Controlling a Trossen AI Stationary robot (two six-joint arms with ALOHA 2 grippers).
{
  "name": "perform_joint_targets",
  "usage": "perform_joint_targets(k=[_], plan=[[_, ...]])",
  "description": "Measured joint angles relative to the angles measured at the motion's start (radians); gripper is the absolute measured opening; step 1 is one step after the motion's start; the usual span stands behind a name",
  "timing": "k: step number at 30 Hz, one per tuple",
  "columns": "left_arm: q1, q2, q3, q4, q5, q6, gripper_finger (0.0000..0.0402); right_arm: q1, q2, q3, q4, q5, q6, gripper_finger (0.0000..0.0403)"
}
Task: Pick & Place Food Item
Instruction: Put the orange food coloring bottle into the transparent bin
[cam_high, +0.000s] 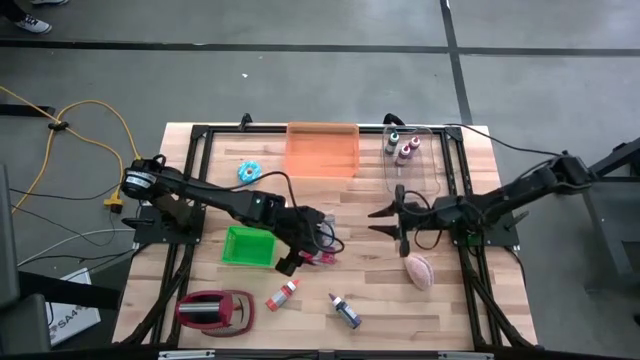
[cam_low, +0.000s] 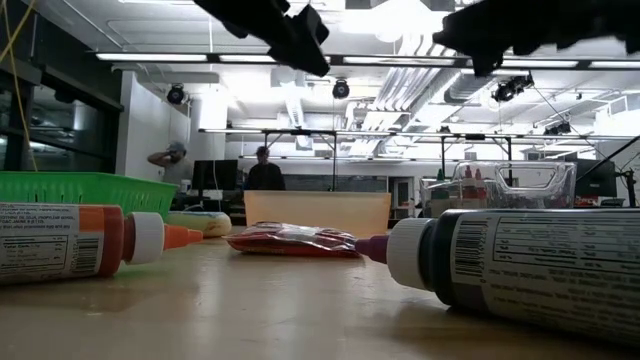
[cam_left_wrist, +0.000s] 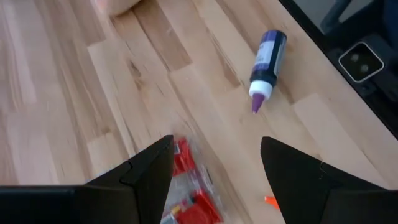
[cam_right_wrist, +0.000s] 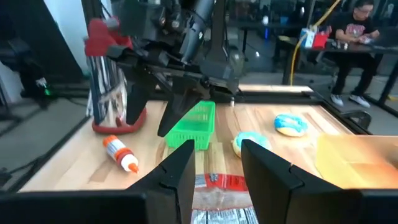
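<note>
A red packet (cam_high: 322, 257) lies flat on the wooden table just right of the green basket (cam_high: 247, 245). My left gripper (cam_high: 300, 255) hangs open high above the packet, and the packet (cam_left_wrist: 186, 193) shows below its left finger. In the low view the packet (cam_low: 290, 240) rests on the table with the gripper far overhead. My right gripper (cam_high: 374, 222) points level toward the table's left, its fingers (cam_right_wrist: 183, 165) a little apart with nothing between them. A pink food item (cam_high: 418, 270) lies near it on the table. A blue doughnut (cam_high: 248, 172) sits at the far left.
An orange bin (cam_high: 322, 150) and a clear bin with small bottles (cam_high: 410, 160) stand at the far edge. An orange-capped bottle (cam_high: 283, 295), a purple bottle (cam_high: 345, 312) and a red and silver object (cam_high: 215, 310) lie toward the near edge. People are in the room behind.
</note>
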Motion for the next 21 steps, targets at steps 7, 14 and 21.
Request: perform_joint_targets(k=[7,14,21], plan=[[-0.021,0.000,0.000,0.009,-0.005,-0.001,0.0234,0.070,0.049,0.147,-0.193,0.062,0.013,0.0118],[-0.070,0.000,0.000,-0.019,-0.117,-0.135,0.0234,0.102,0.116,0.165,-0.197,0.060,0.078,0.0118],[-0.113,0.000,-0.001,-0.069,-0.199,-0.431,0.0234,0.107,0.181,0.165,-0.198,0.062,0.113,0.0118]])
